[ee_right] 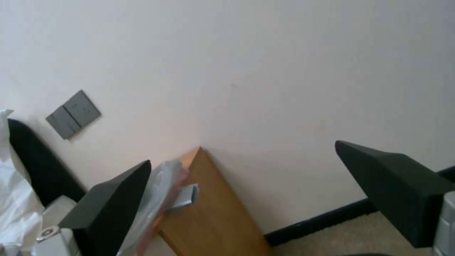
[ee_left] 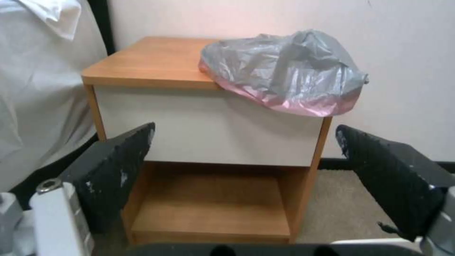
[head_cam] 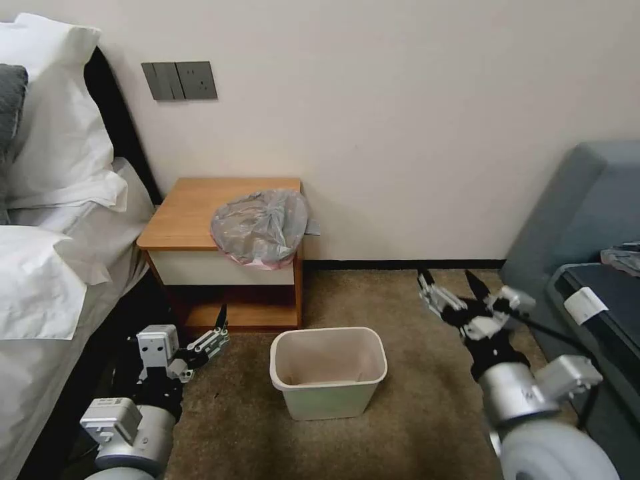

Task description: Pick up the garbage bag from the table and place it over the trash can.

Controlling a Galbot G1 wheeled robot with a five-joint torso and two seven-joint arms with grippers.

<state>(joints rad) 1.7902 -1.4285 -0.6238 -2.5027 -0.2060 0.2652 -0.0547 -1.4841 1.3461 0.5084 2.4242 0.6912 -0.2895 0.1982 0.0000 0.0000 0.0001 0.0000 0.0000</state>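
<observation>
The crinkly grey garbage bag (head_cam: 260,227) with its pink edge lies on the right front corner of the wooden table (head_cam: 190,207) and overhangs the white drawer front. The cream trash can (head_cam: 328,400) stands upright on the carpet in front of the table's right side. My left gripper (head_cam: 221,328) is low, in front of the table's lower shelf and left of the can, open and holding nothing. The left wrist view faces the table (ee_left: 147,60) and bag (ee_left: 284,71) between open fingers (ee_left: 118,167). My right gripper (head_cam: 448,276) hovers open over the carpet, right of the can.
A bed with white pillows (head_cam: 53,153) borders the table on the left. A grey sofa (head_cam: 587,213) stands on the right. A grey switch panel (head_cam: 180,81) is on the wall. A small grey item (head_cam: 312,227) pokes out behind the bag. Open carpet (head_cam: 413,413) surrounds the can.
</observation>
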